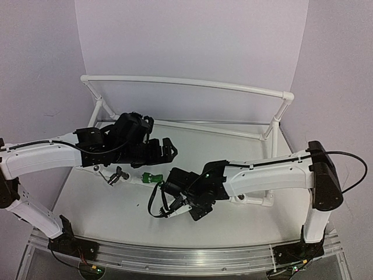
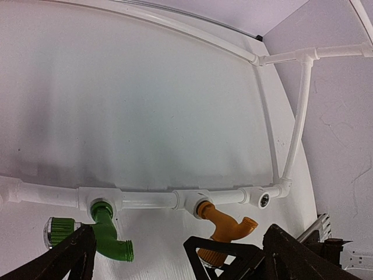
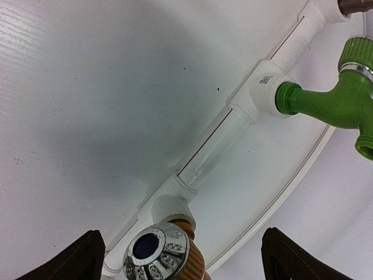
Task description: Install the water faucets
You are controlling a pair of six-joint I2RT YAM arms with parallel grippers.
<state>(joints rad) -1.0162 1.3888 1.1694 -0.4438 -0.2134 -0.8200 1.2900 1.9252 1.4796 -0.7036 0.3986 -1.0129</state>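
Observation:
The green faucet (image 2: 108, 231) and the brass-gold faucet (image 2: 226, 224) sit in sockets of the white pipe frame (image 2: 145, 198). The green faucet also shows in the top view (image 1: 152, 178) and the right wrist view (image 3: 324, 102). The dark grey faucet (image 1: 117, 174) sits at the frame's left end. My right gripper (image 3: 183, 256) is open, its jaws wide on either side of the brass-gold faucet's chrome knob (image 3: 156, 252) without touching it. In the top view it (image 1: 173, 188) hides that faucet. My left gripper (image 2: 178, 259) is open and empty, above the pipe (image 1: 168, 150).
One more socket (image 2: 263, 199) at the right end of the low pipe holds no faucet. The frame's tall rail (image 1: 186, 83) runs along the back, with uprights at both sides. Grey walls close in left and right.

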